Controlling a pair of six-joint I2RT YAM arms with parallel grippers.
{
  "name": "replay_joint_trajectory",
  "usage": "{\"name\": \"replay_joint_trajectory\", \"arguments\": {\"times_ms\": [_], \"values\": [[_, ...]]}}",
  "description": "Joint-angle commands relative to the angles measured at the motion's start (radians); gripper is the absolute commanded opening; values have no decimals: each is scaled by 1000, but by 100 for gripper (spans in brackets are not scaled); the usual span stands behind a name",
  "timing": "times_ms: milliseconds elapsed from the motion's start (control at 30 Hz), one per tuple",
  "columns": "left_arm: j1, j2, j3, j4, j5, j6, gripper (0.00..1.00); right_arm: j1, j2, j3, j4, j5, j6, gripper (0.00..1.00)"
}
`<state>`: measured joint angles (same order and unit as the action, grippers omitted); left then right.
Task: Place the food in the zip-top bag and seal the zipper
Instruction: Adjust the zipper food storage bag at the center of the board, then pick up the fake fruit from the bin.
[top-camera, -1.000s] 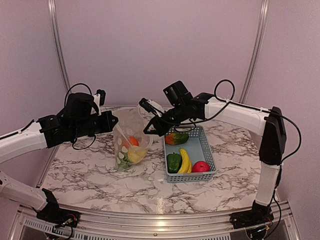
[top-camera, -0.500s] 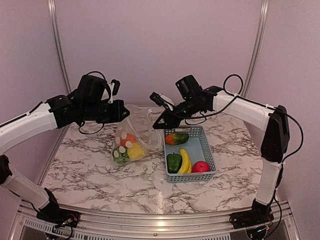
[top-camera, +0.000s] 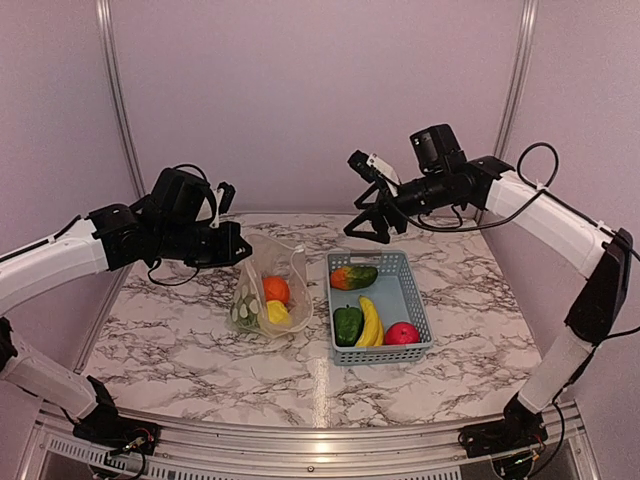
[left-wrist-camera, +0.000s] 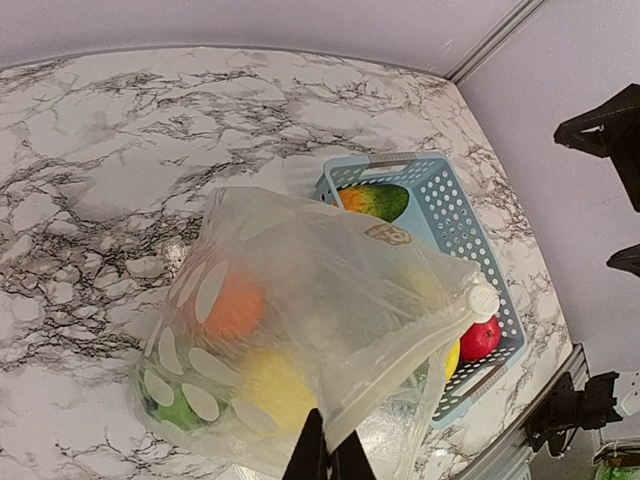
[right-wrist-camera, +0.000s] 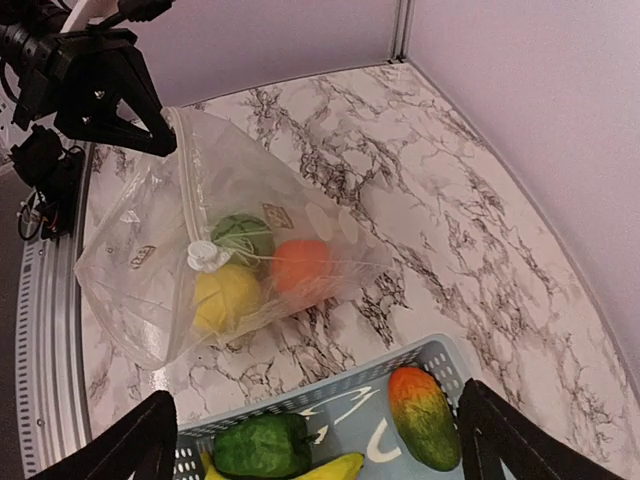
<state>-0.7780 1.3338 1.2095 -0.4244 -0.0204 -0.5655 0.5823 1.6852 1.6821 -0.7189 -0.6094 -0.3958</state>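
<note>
**Top external.** The left gripper (top-camera: 240, 253) has its jaws clamped on the upper edge of the zip-top bag (top-camera: 268, 300). The bag's bottom rests on the marble table (top-camera: 180, 340), just left of the light-blue basket (top-camera: 422, 305). In the bag are the orange (top-camera: 275, 289), the yellow piece (top-camera: 279, 313) and the dark green piece (top-camera: 244, 320). The basket holds the green pepper (top-camera: 347, 323), the banana (top-camera: 371, 322), the apple (top-camera: 402, 333) and an orange-green piece (top-camera: 353, 276). The right gripper (top-camera: 367, 228) hangs above the basket's far end with its jaws apart, empty.

**Left wrist.** The fingers pinch one end of the zipper (left-wrist-camera: 405, 355), which runs up to a white slider (left-wrist-camera: 483, 300). The film sags and wrinkles around the three pieces.

**Right wrist.** The arm's own fingers sit spread at the lower corners with nothing between them. Whether the bag's mouth gapes, I cannot tell.

**Handling (judgement).** The bag is thin, floppy, slick film, light apart from its load, and it likely collapses if let go. The ridged zipper strip looks the stiffest place to take hold. The toys look hard, light and glossy, so the round ones may squirt from the pads; the banana is best taken across its middle.
</note>
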Motion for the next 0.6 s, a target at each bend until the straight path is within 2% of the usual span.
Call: {"name": "replay_joint_trajectory", "arguments": {"times_ms": [0, 67, 133, 200, 467, 567], "values": [[-2, -32, -14, -2, -27, -17, 0, -70, -98, -149, 146, 131, 20, 98], [-3, -20, 0, 2, -4, -27, 0, -86, -90, -183, 106, 181, 22, 98], [-5, -13, 9, 10, 0, -32, 0, -87, -47, -178, 34, 228, 30, 85], [-5, -10, 16, 17, -11, -36, 0, -88, -7, -200, 2, 269, 55, 78], [-5, 34, 88, -15, -25, -24, 0, -87, 83, -273, -8, 239, 170, 63], [-6, 53, 109, -36, -20, -17, 0, -84, 112, -296, -19, 204, 203, 66]]}}
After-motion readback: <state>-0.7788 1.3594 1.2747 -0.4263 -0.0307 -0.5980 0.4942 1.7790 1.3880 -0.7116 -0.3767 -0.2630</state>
